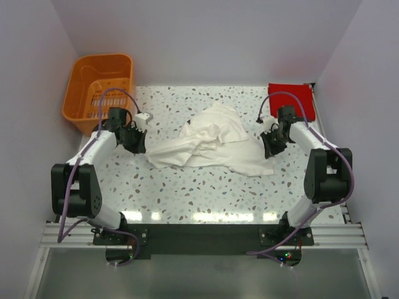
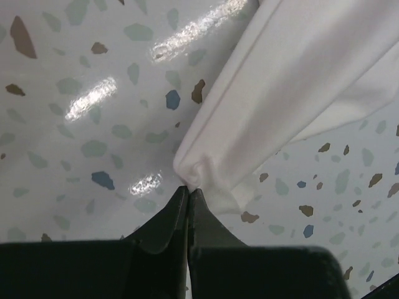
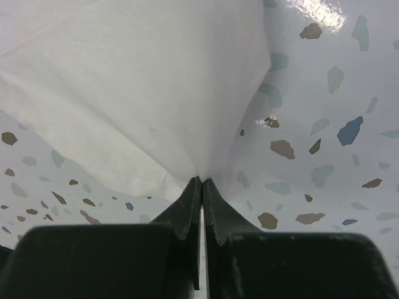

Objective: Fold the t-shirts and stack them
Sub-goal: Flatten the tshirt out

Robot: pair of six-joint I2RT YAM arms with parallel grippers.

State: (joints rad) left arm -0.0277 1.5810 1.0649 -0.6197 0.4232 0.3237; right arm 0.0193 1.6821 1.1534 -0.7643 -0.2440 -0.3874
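At the middle of the speckled terrazzo table (image 1: 187,193), a crumpled cream-white cloth t-shirt (image 1: 212,143), left gripper (image 2: 188,190) pinched closed on its left edge, right gripper (image 3: 201,180) likewise clamped on its right edge — a folded bright red t-shirt (image 1: 291,99) flat at the far right corner.

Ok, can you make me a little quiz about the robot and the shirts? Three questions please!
1. True or false: the red t-shirt lies flat and folded at the far right.
2. Pick one: what is the left gripper shut on? A) the red t-shirt B) the cream-white t-shirt C) nothing
3. Fill the gap: the orange basket stands at the far ____ side.

Key: 1 true; 2 B; 3 left.
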